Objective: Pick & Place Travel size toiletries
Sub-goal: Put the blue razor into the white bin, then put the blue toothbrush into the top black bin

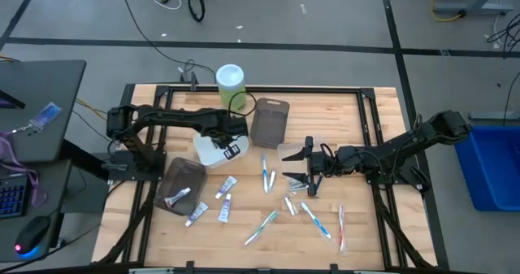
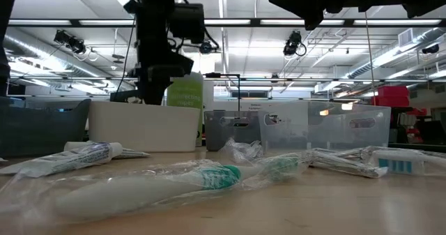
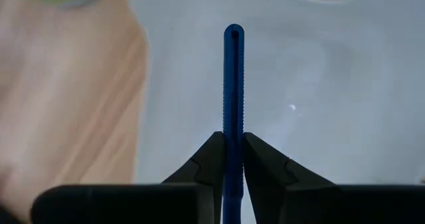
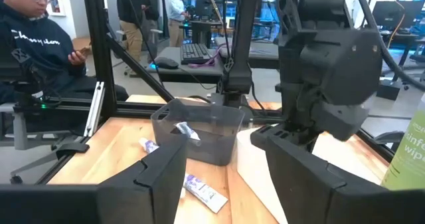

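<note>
The wooden bench (image 1: 370, 233) carries four trays toward its far and left parts: a white tray (image 1: 210, 150) near the middle-left, a dark translucent tray (image 1: 270, 121) behind it beside the tall green canister (image 1: 230, 82), a clear tray (image 1: 291, 150) near the centre, and a dark tray (image 1: 180, 184) on the left with one small tube lying in it. The left arm reaches in from the left edge so that the left pincer (image 1: 233, 148) hangs over the white tray; in its wrist view its fingers are pressed together on a slim blue handle (image 3: 233, 91) that stands straight out between them above the tray's pale floor. The right arm stretches in from the right, and the right pincer (image 1: 302, 165) hovers near the clear tray with its fingers spread apart and nothing between them. The travel size toiletries (image 1: 268, 176) lie scattered on the near half of the bench: white-blue toothbrushes (image 1: 262, 227) in clear wrappers, and white mini tubes (image 1: 225, 187) just beside the dark tray on the left.
</note>
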Controlling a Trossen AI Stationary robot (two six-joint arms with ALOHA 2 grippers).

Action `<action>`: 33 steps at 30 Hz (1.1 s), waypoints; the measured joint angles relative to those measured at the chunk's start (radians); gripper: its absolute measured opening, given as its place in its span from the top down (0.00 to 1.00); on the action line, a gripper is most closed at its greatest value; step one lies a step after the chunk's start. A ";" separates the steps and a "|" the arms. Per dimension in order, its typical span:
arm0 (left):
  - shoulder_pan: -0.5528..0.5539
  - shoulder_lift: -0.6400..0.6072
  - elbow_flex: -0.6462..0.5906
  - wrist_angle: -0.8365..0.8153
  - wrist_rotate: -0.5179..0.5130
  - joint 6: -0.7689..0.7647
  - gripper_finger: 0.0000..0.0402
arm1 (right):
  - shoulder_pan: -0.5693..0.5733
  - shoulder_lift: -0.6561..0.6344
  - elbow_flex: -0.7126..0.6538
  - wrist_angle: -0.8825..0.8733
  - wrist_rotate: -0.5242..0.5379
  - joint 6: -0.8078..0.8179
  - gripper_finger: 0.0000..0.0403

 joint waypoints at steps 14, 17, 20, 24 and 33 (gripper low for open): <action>0.003 0.000 -0.071 0.059 0.033 0.073 0.74 | 0.000 0.000 0.000 -0.080 0.000 0.000 0.46; -0.008 0.000 -0.064 0.068 0.032 0.114 0.70 | 0.000 0.000 0.000 -0.096 0.000 0.000 0.47; -0.019 -0.001 -0.029 0.036 0.042 0.124 0.69 | 0.000 0.000 0.000 -0.116 0.000 0.000 0.48; -0.050 -0.059 0.038 -0.045 0.026 0.121 0.68 | 0.000 0.000 0.000 -0.120 0.000 0.026 0.47; -0.118 -0.424 0.029 -0.026 -0.083 0.209 0.68 | 0.000 0.001 0.000 -0.143 0.000 0.061 0.42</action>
